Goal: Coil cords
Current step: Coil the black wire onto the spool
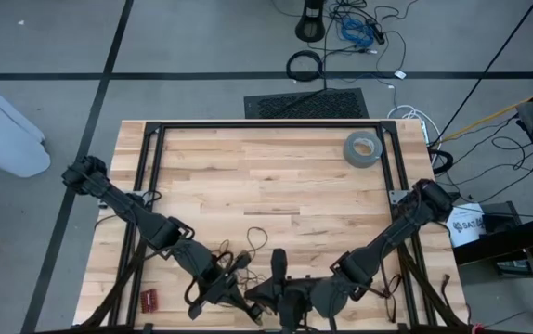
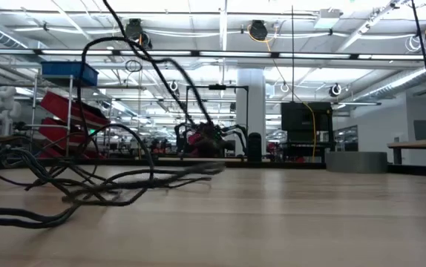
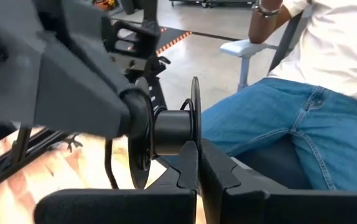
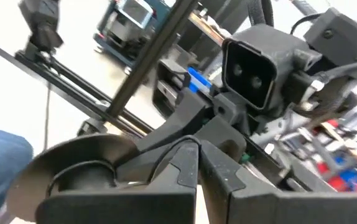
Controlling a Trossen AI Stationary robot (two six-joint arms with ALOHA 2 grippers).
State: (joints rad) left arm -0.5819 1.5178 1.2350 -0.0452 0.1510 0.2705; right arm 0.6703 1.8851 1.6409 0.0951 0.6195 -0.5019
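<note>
Thin black cord [image 1: 234,252] lies in loose tangles at bottom centre of the high view, mostly uncoiled. Left gripper [image 3: 197,163] pinches the rim of a black spool [image 3: 166,132]; right gripper [image 4: 197,163], pressed together, meets it there. Winding barely begun, judging by eye. White tub [image 1: 466,225], right edge: lettering approx. "SAT", rest unreadable.

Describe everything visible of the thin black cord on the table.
The cord is one very thin black wire, far thinner than the arms, lying in loose, uneven loops on the wooden table near its front edge, between the two arms. The low view shows its strands sprawled slack on the wood, some arcing upward. It is not neatly coiled. Whether either end effector touches it cannot be made out.
</note>
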